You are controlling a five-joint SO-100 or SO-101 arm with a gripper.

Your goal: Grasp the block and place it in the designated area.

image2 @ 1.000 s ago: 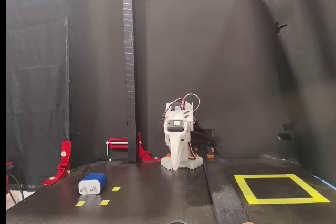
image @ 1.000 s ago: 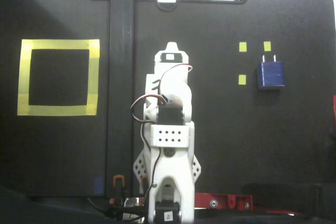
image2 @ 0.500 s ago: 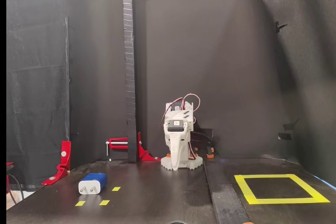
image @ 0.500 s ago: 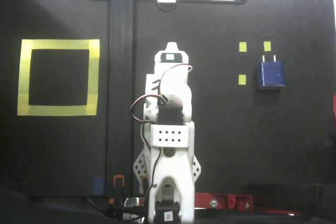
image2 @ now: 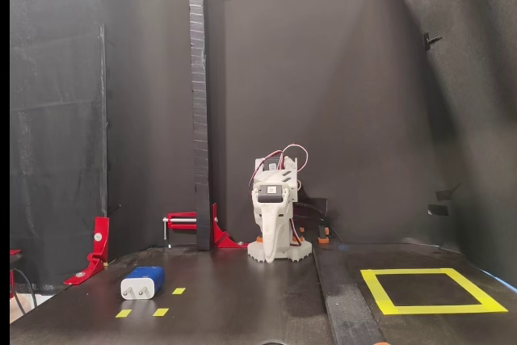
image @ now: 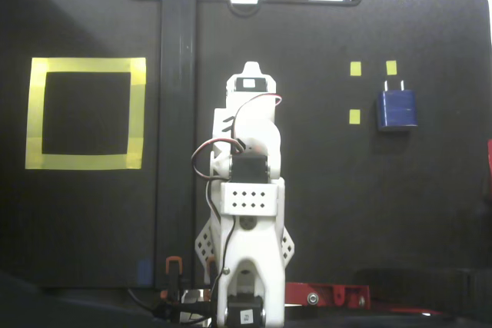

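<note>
Gripper (image: 250, 74) is sitting folded against the white arm (image: 247, 205) in the middle of the worktop (image: 346, 213), holding nothing — whether its jaws are parted or closed I cannot tell in either fixed view. In the front fixed view the gripper (image2: 271, 217) is pointing downward, close to the arm's base.

Well apart from it, the block (image: 397, 108) is lying flat on the worktop at the right of the top-down fixed view, its two pale prongs pointing toward the far edge. Small yellow tape squares (image: 355, 68) are showing just beside it, to its left and above it. In the front fixed view the block (image2: 144, 282) is lying at the lower left, its pale pronged end facing the camera, with yellow squares just in front of it.

On the opposite side of the arm, the designated area (image: 137, 113) is lying empty — a yellow frame around black. A dark upright post (image2: 198, 103) is standing on the block's side of the arm, with red clamps (image2: 190, 222) at its foot.
</note>
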